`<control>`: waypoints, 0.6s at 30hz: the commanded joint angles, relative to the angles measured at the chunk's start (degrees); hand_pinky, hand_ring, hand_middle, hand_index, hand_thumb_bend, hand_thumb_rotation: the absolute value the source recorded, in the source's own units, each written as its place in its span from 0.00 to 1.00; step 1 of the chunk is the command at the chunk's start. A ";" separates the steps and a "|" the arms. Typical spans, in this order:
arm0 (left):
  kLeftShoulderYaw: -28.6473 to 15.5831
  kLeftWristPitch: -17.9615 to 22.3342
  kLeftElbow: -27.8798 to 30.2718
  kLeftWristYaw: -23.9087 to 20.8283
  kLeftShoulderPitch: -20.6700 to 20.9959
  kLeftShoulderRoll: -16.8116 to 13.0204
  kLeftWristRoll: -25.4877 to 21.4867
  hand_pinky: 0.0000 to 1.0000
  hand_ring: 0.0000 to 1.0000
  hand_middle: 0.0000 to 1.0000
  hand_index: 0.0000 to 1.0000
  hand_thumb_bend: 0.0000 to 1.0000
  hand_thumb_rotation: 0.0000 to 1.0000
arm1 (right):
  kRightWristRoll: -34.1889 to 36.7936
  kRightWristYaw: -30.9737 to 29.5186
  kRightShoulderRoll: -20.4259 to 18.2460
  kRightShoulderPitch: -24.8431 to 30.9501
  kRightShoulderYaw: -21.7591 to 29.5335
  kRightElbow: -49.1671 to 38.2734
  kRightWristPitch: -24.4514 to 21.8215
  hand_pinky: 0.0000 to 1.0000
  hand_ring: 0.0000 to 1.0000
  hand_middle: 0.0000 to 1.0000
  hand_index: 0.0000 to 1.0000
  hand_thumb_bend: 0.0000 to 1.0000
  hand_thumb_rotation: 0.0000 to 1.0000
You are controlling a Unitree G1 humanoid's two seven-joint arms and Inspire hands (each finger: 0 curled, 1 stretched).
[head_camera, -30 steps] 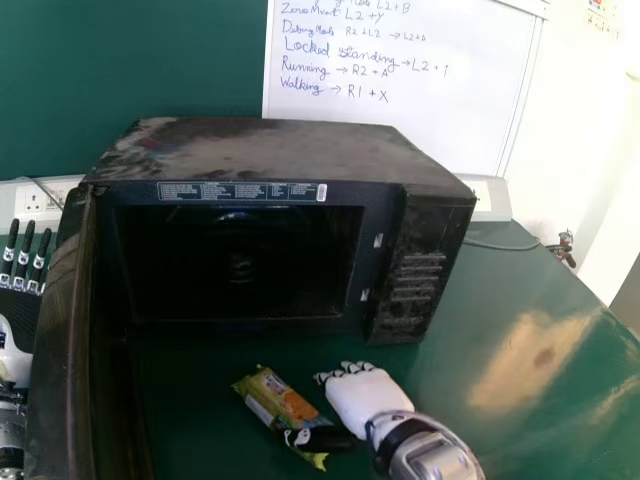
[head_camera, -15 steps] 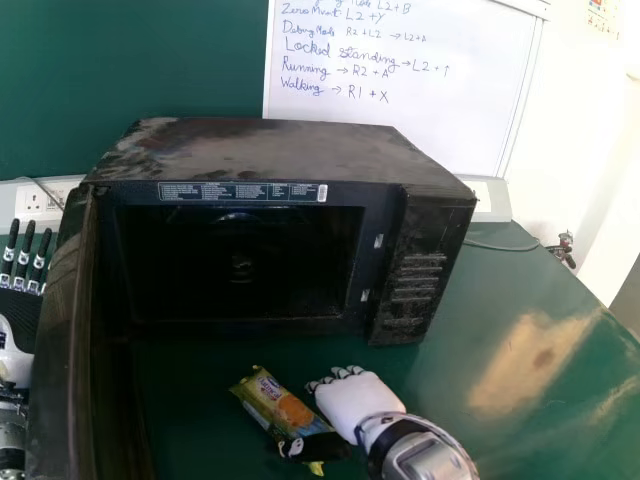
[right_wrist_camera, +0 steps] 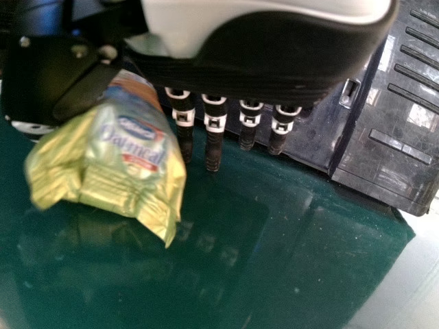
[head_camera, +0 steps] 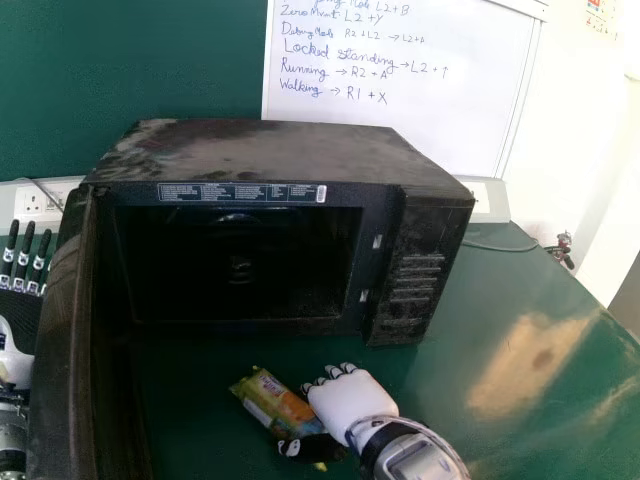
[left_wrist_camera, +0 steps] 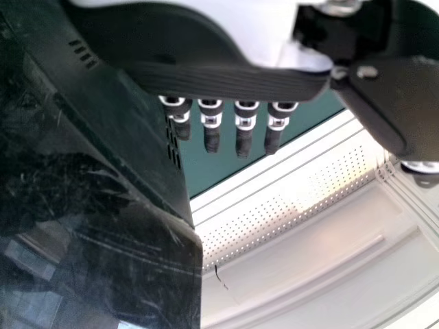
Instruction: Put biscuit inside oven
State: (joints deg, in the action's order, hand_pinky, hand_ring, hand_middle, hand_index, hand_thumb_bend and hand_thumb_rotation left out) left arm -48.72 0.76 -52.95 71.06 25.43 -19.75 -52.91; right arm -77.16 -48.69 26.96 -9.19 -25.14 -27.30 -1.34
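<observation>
My right hand is low in the head view, in front of the oven, its thumb over the near end of the yellow-green biscuit packet. In the right wrist view the packet lies between the thumb and the fairly straight fingers of the right hand; whether they press on it I cannot tell. The black oven stands with its door swung out on the left and its dark cavity facing me. Beyond the door is my left hand, fingers straight; it also shows in the left wrist view.
The green table extends to the right of the oven. Behind the oven stand a whiteboard and a socket strip. A cable and a small object are near the table's right back edge.
My right hand has moved left, closer alongside the packet, and the packet has shifted slightly left. The left hand and the oven look much as before.
</observation>
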 commanded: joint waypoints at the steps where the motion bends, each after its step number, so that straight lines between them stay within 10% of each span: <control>1: 0.24 -1.31 -2.02 -0.48 -2.90 3.65 -0.42 0.00 0.29 0.65 0.99 0.25 1.00 | 1.08 -1.30 -0.09 1.22 -1.59 2.62 1.34 1.00 0.92 0.88 0.89 0.86 0.25; 18: 0.22 -1.06 -2.37 0.00 -2.75 3.48 -0.18 0.00 0.31 0.66 1.00 0.24 1.00 | -0.37 -0.26 -2.10 1.48 -1.73 4.04 -0.28 1.00 0.76 0.72 0.74 0.76 0.12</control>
State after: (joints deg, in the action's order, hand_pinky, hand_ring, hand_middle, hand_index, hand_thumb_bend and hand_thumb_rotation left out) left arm -48.67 0.14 -52.50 70.73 25.49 -19.33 -52.92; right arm -78.68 -46.89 24.90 -10.16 -25.77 -25.40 -2.17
